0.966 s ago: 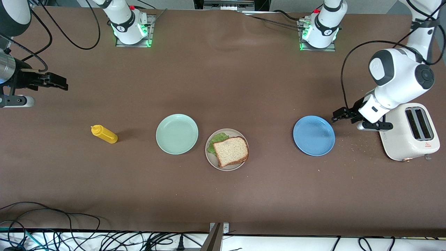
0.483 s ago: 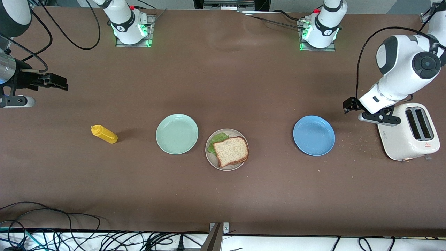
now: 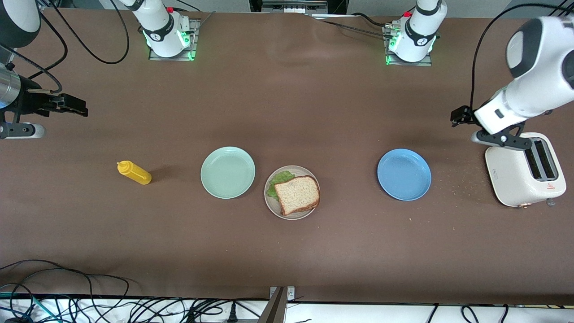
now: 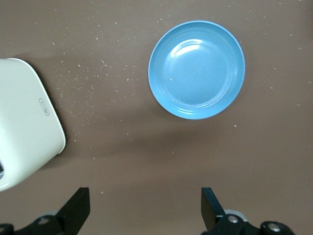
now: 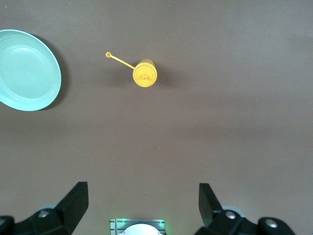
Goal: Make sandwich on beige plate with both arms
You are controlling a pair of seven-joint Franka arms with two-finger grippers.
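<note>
From the front, the left gripper (image 3: pixel 458 115) hangs in the air over bare table beside the toaster (image 3: pixel 524 169), at the left arm's end. The right gripper (image 3: pixel 78 106) waits in the air at the right arm's end of the table. The sandwich (image 3: pixel 297 194) lies on the beige plate (image 3: pixel 272 205) at mid-table, toward the edge nearest the front camera: speckled pale top slice, ruffled lettuce (image 3: pixel 277 180) showing at one side. It sits just beside the mint-green plate (image 3: pixel 228 172), with the blue plate (image 3: pixel 403 174) well apart.

The left wrist view shows wide-spread, empty fingers (image 4: pixel 210 208) above the table scattered with crumbs (image 4: pixel 105 63).

The right wrist view shows wide-spread, empty fingers (image 5: pixel 208 201) and the yellow bottle (image 5: pixel 144 74).
</note>
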